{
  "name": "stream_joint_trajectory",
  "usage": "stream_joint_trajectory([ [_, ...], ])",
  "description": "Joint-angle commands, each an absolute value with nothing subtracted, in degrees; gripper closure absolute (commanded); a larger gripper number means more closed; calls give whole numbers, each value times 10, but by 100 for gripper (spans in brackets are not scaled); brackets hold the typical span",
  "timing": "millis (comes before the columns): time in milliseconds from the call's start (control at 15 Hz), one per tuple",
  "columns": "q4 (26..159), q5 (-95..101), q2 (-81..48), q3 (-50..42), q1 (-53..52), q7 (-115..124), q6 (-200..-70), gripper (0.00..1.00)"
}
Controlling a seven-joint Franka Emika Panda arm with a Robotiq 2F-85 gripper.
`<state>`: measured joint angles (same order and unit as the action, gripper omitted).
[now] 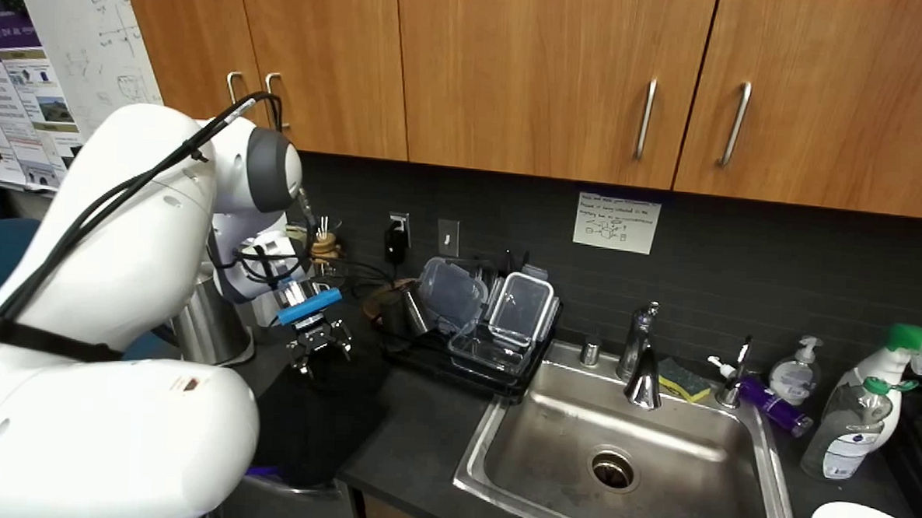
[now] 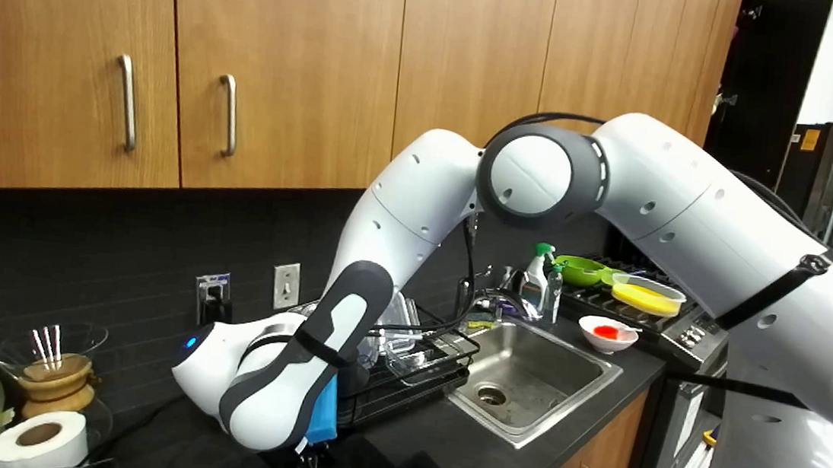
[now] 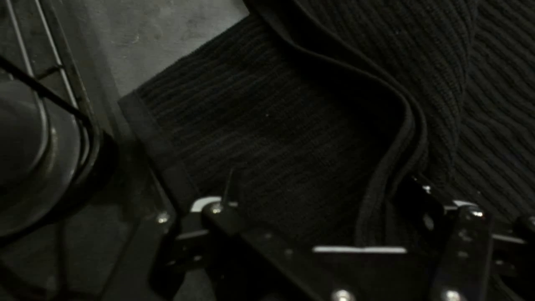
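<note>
- Nearest in the wrist view, the gripper point(image 3: 324, 188) is found spread wide; nothing is seen pinched.
- The dark cloth point(image 3: 267, 133) is laid on the counter point(image 1: 422, 432) beside the dish rack point(image 1: 518, 387), its raised fold point(image 3: 409, 125) framed between the fingers point(image 3: 428, 200).
- Any grip should be squared across the fold; loose layers are judged prone to slip.

Place: kitchen corner, apparently in a lab or office!
Sink point(image 1: 554, 450): steel, gleaming in the dark counter point(image 1: 422, 436)!
Stove point(image 2: 693, 337): green cookware point(image 2: 577, 271) right on top!
Whiteboard point(image 1: 120, 49): scribbled with sketches, printed poster point(image 1: 28, 108) alongside!
</note>
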<state>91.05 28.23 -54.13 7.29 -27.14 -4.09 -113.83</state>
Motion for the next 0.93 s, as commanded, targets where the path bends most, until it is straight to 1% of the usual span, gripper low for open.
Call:
stream_joint_trajectory([
  [0,906,283,-544,74,-271,-41,-1136,4],
  [467,905,283,-545,74,-271,-41,-1136,4],
  [533,905,283,-545,74,-271,-41,-1136,1],
  [667,887,280,-549,75,-272,-51,-1117,0],
  [867,908,294,-519,68,-287,-19,-1123,0],
])
